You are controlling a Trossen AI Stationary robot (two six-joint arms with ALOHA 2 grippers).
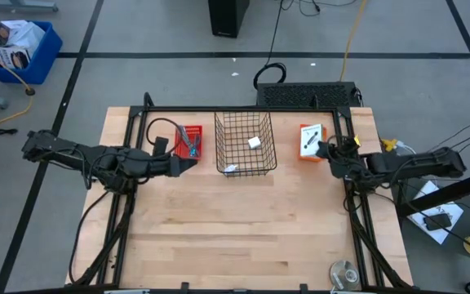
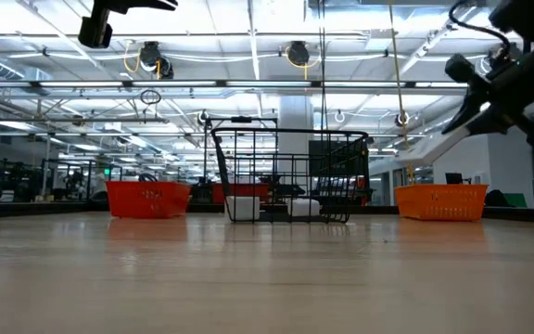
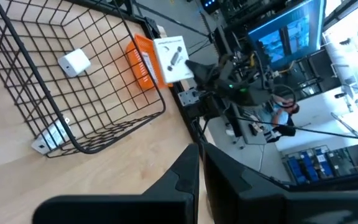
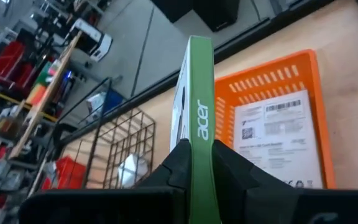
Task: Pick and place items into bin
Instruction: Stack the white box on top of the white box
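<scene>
My right gripper (image 1: 325,149) is shut on a flat white packet with a green edge (image 4: 199,87), above the orange basket (image 1: 310,153). A second white printed packet (image 4: 272,134) lies flat in that basket. The black wire bin (image 1: 245,143) stands mid-table with a small white block (image 1: 254,142) and another white piece (image 1: 231,169) on its floor. A teal-blue tool (image 1: 192,144) lies in the red basket (image 1: 189,140). My left gripper (image 1: 188,162) is shut and holds nothing, just near of the red basket. My right gripper pinches the packet between its two fingers, one on each flat face, at the packet's end nearest the wrist (image 4: 199,134). The packet points away from the fingers with its green edge toward the wrist camera. In the low view it (image 2: 434,144) hangs clear above the orange basket, tilted.
A round silver roll (image 1: 343,273) lies at the table's near right corner. Black frame rails (image 1: 357,220) run along both sides and the far edge. Bare wood (image 1: 235,229) spreads across the near half of the table.
</scene>
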